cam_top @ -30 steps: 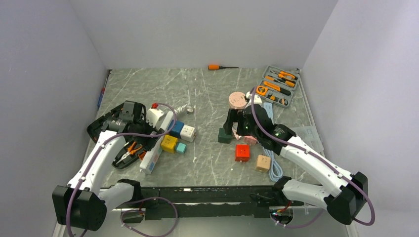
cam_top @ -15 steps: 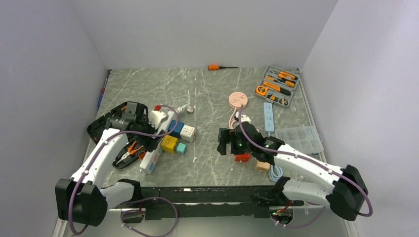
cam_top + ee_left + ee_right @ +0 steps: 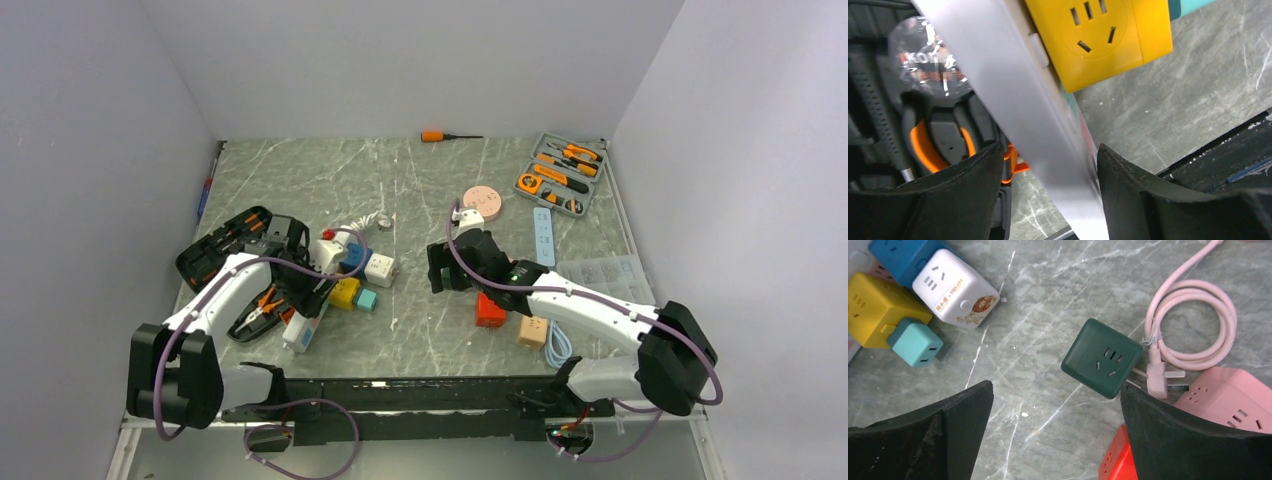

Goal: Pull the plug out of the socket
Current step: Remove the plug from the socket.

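Observation:
A long white power strip (image 3: 1018, 95) runs slantwise between my left gripper's (image 3: 1048, 185) fingers. The right finger (image 3: 1148, 195) lies against its edge, while a gap shows at the left finger (image 3: 948, 200), so the jaws are open around it. From above, that gripper (image 3: 300, 295) sits over the strip's (image 3: 305, 328) middle. A yellow cube (image 3: 1108, 35) sits against the strip's side, and a white plug (image 3: 327, 250) with a grey cable stands at its far end. My right gripper (image 3: 1055, 405) hangs wide open and empty over a green cube (image 3: 1102, 358).
White (image 3: 955, 289), blue (image 3: 903, 252) and teal (image 3: 915, 341) cubes cluster by the yellow one. A pink plug (image 3: 1160, 376), pink cube (image 3: 1228, 397) and red cube (image 3: 1118, 460) lie by the right gripper. A black tool case (image 3: 215, 255) sits left, a grey tool kit (image 3: 560, 175) back right.
My left gripper has slid along the power strip toward the near edge and its jaws have narrowed around it. The right gripper has swung left and farther back, off the red and tan cubes.

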`<action>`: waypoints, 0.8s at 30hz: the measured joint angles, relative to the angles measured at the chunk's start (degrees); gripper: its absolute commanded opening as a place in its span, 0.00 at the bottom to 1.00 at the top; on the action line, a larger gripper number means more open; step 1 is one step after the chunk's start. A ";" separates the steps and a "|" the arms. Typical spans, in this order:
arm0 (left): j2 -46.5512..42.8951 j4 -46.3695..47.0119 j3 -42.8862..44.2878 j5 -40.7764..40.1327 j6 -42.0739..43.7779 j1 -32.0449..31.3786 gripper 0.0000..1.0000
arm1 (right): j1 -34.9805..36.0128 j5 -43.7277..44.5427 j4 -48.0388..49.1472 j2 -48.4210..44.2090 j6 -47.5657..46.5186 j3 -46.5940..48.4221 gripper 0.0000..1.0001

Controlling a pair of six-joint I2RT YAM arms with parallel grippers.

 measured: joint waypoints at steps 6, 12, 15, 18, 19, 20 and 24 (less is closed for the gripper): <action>2.91 0.17 -1.44 2.32 -0.02 0.00 0.27 | 0.09 1.05 1.79 -3.08 -2.03 0.00 0.91; 1.60 0.72 -2.19 3.37 3.34 -0.04 0.27 | 0.74 1.49 3.58 -6.58 -2.45 -0.48 0.89; 1.22 1.05 -2.49 3.61 3.67 0.00 0.31 | 2.01 1.73 3.80 -6.97 -2.51 -0.72 0.90; 1.22 1.07 -2.56 3.69 3.74 0.00 0.34 | 4.57 2.54 3.80 -5.84 -2.49 -0.72 0.90; 1.22 1.11 -2.60 3.72 3.78 -0.02 0.34 | 5.68 3.04 3.78 -5.14 -2.43 -0.72 0.90; 1.20 1.18 -2.64 3.72 3.82 -0.02 0.34 | 6.58 3.28 3.80 -4.48 -2.38 -0.72 0.90; 0.59 1.40 -2.99 3.74 3.96 -0.02 0.28 | 11.45 5.86 3.63 0.22 -1.99 -0.35 0.91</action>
